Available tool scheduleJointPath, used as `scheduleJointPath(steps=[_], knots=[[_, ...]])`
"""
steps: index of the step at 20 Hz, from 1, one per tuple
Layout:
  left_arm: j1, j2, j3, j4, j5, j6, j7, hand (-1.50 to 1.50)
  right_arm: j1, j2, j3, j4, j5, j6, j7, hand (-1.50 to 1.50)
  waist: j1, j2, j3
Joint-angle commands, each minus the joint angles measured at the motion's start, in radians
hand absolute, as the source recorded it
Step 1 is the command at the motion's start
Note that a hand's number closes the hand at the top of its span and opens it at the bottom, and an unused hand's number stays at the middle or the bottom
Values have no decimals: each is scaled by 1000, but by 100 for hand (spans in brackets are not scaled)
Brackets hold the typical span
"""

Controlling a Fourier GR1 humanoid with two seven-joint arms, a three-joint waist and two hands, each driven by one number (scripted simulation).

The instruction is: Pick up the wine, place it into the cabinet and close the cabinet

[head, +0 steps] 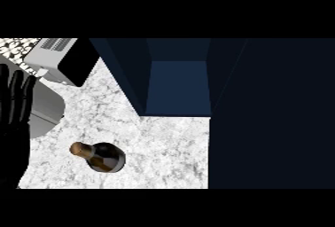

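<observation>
White speckled counter fills the middle of the head view, with a dark blue cabinet standing at the back, its door swung wide so you can look straight into the hollow. Off in the top left corner sits a silver box with a black front, looks like a toaster oven or microwave to me.

So where are we on the job? Pretty much at square one, I'd say. The wine bottle stands on the counter, seen from above, cork end pointing up-left, well clear of the cabinet opening and not touching anything. Nobody's holding it.

The left hand shows along the left edge, fingers straight up and relaxed, grasping nothing, and apart from the bottle. It just looks parked there. The right hand doesn't show at all.

What's left, by my reckoning: everything. Grab the bottle, carry it into that open hollow, set it down, then swing the door shut. At least the door's already open.
</observation>
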Motion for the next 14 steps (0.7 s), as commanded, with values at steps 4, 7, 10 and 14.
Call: scheduleJointPath(steps=[4, 7, 10, 14], knots=[[-91, -64, -55, 109, -248, 229, 77, -150, 126, 4, 26, -111, -38, 51, -34, -150, -45, 11, -31], [-99, -65, -104, 153, -141, 359, 225, -150, 122, -8, 205, -90, -111, 192, 9, -150, -45, 17, -32], [-158, -66, -190, 142, -212, 497, 334, -150, 229, -38, 234, -195, -169, 243, 42, -150, -58, 6, -30], [-339, -66, -345, 197, -364, 703, 515, -150, 241, -38, 257, -284, -168, 213, 126, -150, -49, 9, -31]])
